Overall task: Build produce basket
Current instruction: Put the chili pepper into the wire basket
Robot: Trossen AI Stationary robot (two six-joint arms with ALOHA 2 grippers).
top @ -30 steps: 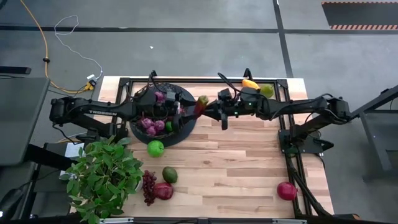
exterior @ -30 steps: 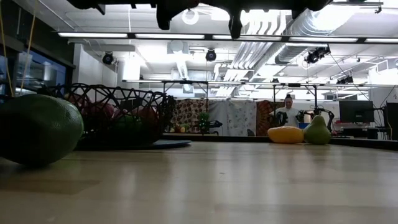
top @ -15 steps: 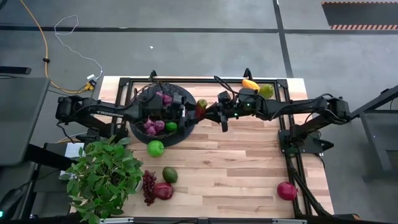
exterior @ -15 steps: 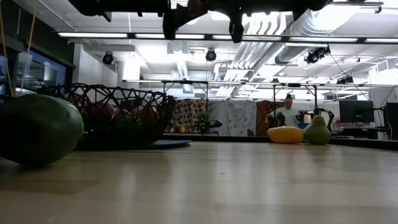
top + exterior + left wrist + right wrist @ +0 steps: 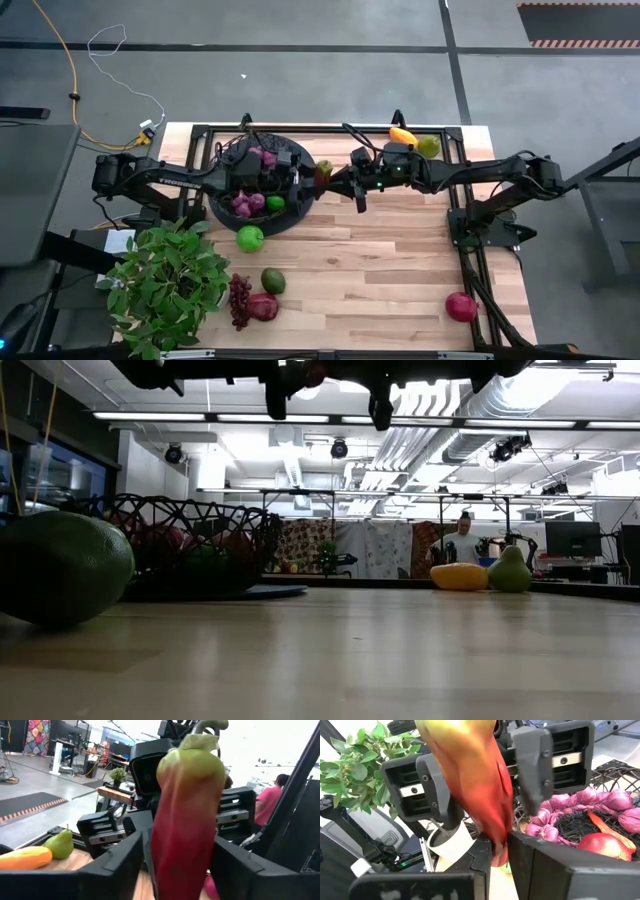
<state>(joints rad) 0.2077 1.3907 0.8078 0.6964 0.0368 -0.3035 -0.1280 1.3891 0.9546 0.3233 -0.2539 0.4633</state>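
Basket [image 5: 215,205] sits at 9 o'clock on the surface, w/ purple bunches [image 5: 245,203] and a green fruit already in it. My L arm reaches over it from the 9 side. L fingers [image 5: 125,865] are past the basket's 3 o'clock rim, up in the air. They're set apart either side of the red-green chili [image 5: 187,810], close in but w/ a sliver of gap, so not clamped that I can see. The chili hangs just off the rim, above the surface, betw. my two arms. Its long axis runs crosswise to the line my L fingers close on, so they'd pinch across its width at the fat middle. My R arm comes in from 3 o'clock. R fingers [image 5: 545,865] are narrow and pinched on the chili's red tip, so R carries it for now. Judgement: this is a hand-over, R to L. What matters is that the chili lies dead centre betw. the L fingers, w/ the basket at 9 o'clock behind them. L is the nearer arm for the drop. L needs a firm hold before R lets go, else the chili falls to the surface outside the rim. Loose produce waiting: green apple [image 5: 250,238] and avocado [image 5: 273,280] toward 7 o'clock, pomegranate [image 5: 461,306] at 5, yellow pepper [image 5: 403,135] at 1.
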